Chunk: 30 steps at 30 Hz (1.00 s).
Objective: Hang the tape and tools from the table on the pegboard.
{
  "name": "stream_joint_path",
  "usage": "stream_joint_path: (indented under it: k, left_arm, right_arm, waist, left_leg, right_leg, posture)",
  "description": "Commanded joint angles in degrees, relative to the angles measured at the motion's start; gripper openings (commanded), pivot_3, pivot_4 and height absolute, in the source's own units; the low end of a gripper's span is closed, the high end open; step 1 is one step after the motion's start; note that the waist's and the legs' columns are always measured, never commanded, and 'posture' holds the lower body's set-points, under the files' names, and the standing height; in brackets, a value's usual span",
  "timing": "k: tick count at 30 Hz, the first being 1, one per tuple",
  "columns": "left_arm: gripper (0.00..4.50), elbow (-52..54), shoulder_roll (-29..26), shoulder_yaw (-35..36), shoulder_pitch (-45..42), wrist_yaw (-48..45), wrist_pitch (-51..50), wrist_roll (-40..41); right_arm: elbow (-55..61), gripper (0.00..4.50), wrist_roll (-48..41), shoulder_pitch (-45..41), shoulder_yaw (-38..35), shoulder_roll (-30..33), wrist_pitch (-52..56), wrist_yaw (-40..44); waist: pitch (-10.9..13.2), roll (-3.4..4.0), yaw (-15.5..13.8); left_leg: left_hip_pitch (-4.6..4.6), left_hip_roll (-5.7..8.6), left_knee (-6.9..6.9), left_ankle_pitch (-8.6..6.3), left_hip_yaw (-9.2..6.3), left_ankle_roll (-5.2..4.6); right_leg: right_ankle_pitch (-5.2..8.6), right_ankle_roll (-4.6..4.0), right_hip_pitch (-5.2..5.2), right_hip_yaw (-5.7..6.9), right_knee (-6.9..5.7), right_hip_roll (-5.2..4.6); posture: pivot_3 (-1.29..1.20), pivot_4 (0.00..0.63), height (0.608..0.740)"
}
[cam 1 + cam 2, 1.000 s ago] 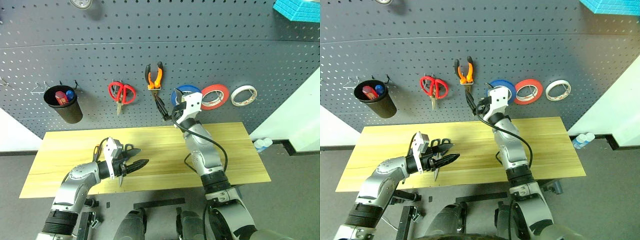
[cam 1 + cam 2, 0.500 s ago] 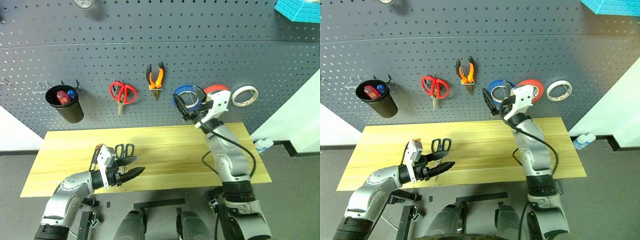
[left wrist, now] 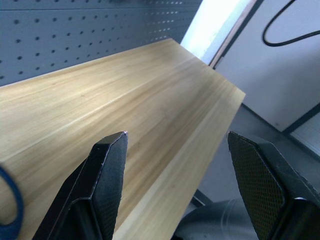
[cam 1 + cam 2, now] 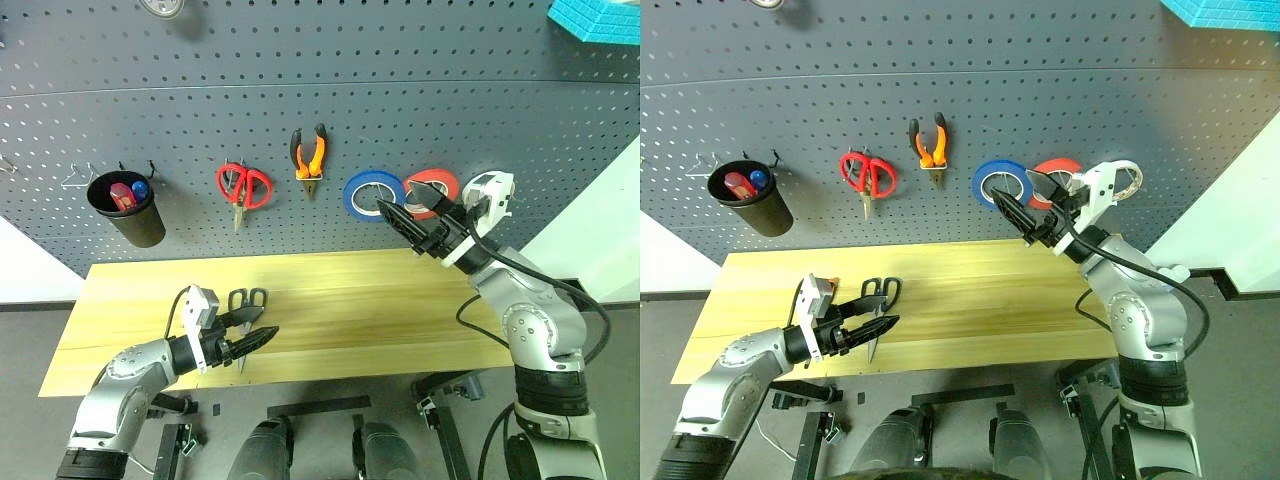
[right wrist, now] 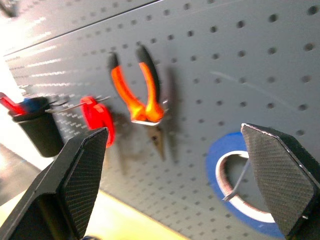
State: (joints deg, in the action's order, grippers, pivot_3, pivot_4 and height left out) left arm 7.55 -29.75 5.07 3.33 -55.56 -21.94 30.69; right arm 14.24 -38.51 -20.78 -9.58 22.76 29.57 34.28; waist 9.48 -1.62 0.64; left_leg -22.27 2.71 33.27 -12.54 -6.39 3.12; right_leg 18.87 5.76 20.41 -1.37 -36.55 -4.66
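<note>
Scissors with dark handles (image 4: 245, 300) are one of two tools that lie on the desk (image 4: 400, 300), in its left part. Their handle rings point to the pegboard (image 4: 450, 100) and their blades run toward the front edge of the desk, so the long axis goes almost straight from back to front.

Just beside the scissors, on the side of their blades, hovers the left tool (image 4: 266, 326). Its two black fingers are apart and hold nothing; in the left wrist view bare wood, the floor and a dark grey rounded part show between them. They point across the blades, toward the middle of the desk, not along them.

Up and to the right of the scissors, the orange-and-black pliers (image 4: 308, 155) hang on the pegboard. Further right of the scissors hang a blue roll (image 4: 373, 192) and a red roll (image 4: 432, 185), and past them the whitish tape (image 4: 1129, 170), partly hidden behind the right arm. The right tool (image 4: 397, 196) stands well apart from the scissors, in front of the two coloured rolls. It is wide open and empty.

I judge that the orange-handled tool left of the scissors is the next thing to hang, and that the left arm is much nearer to it. The fingers would have to close across that tool.
</note>
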Motion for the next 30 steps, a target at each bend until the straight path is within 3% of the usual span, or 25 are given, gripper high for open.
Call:
stream_joint_path:
  k: [1, 11, 21, 30]
  left_arm:
    - [3.32, 1.08, -0.94, 2.51, 0.88, 0.3, 0.26, 1.12]
    - [3.32, 3.24, -2.05, 7.28, 4.11, 3.37, -1.74, 3.1]
    - [3.32, 13.05, 0.37, 13.39, 4.43, 18.55, -12.37, 8.47]
    - [3.32, 8.97, 3.36, 10.03, 4.86, 25.06, -9.7, 0.91]
  right_arm:
    - [4.02, 4.47, -4.17, 0.86, -0.32, 1.96, 2.47, 3.48]
    - [3.07, 4.47, -7.93, 2.68, -0.42, 7.77, 5.97, 12.88]
    - [0.21, 4.47, -8.73, 1.07, -2.14, 13.32, 5.68, 20.71]
    - [-0.71, 4.47, -7.64, -0.57, -1.47, 13.9, 5.19, 21.45]
  waist:
    - [-0.01, 0.01, -0.11]
    - [-0.02, 0.01, -1.49]
    - [-0.2, 0.03, -3.32]
    - [-0.41, 0.0, -4.37]
  left_leg:
    - [-0.02, -0.01, 0.0, 0.0, 0.0, -0.01]
    - [-0.05, -0.03, 0.01, -0.06, 0.01, -0.1]
    - [-0.1, -0.04, 0.08, -0.09, 0.03, -0.14]
    - [-0.11, -0.05, 0.17, -0.12, 0.13, -0.18]
  right_leg:
    - [0.0, 0.0, 0.0, 0.0, 0.02, 0.0]
    - [-0.02, -0.02, -0.09, 0.02, 0.27, 0.0]
    - [-0.03, -0.03, -0.11, 0.06, 0.34, 0.01]
    - [-0.04, -0.02, -0.12, 0.07, 0.33, 0.06]
  posture:
    - [0.08, 0.16, 0.738]
    - [0.13, 0.145, 0.738]
    - [0.15, 0.128, 0.738]
    - [0.16, 0.124, 0.738]
